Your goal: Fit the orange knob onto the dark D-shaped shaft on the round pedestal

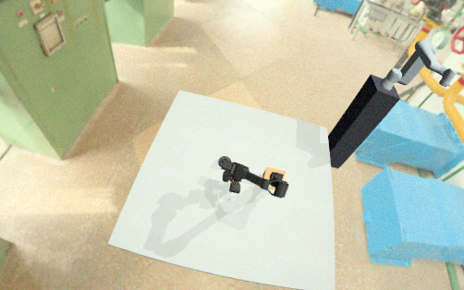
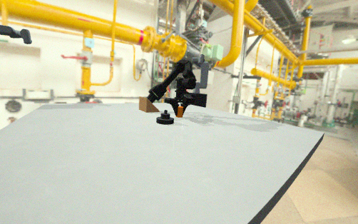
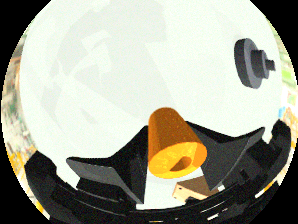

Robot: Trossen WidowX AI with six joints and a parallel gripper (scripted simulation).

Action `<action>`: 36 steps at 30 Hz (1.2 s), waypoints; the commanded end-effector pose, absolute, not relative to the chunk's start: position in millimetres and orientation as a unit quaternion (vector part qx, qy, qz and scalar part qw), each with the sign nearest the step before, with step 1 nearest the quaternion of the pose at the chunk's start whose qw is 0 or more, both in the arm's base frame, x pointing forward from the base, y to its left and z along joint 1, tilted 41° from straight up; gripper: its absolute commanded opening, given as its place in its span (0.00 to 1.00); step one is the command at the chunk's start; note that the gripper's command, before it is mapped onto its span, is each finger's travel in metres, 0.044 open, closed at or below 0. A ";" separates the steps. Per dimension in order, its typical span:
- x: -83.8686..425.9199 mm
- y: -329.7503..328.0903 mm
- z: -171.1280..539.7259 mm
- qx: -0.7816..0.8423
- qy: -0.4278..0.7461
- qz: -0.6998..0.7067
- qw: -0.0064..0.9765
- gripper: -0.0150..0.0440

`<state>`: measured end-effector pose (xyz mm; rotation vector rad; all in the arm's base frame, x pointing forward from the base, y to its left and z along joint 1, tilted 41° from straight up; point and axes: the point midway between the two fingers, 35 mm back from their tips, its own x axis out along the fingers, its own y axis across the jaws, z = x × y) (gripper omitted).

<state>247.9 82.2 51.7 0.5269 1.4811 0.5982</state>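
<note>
Gripper (image 1: pixel 235 184) (image 2: pixel 180 111) (image 3: pixel 168 131) approx. ½ open, 2 fingers closed on opp. sides of the orange knob (image 1: pixel 235 182) (image 2: pixel 180 113) (image 3: pixel 166 131). Knob's upright btwn the fingertips, low at the tabletop (image 1: pixel 277 240) (image 2: pixel 142 160) (image 3: pixel 120 65); can't tell if it's lifted. Side grip prob. chosen to keep its hole unobstructed & let the wrist turn it. Pedestal (image 1: pixel 225 162) (image 2: pixel 165 120) (image 3: pixel 245 64) is off to the gripper's side, shaft (image 2: pixel 165 112) (image 3: pixel 271 65) up & bare, so knob isn't fitted. Next, prob.: lift, carry over, rotate gently til flats match; a slack grip could let it twist.
</note>
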 end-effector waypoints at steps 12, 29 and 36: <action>267.4 56.0 70.7 0.228 0.635 0.241 0.697 0.25; 257.2 4.1 132.2 0.230 0.655 0.253 0.674 0.25; 248.8 -10.6 155.8 0.234 0.658 0.262 0.666 0.25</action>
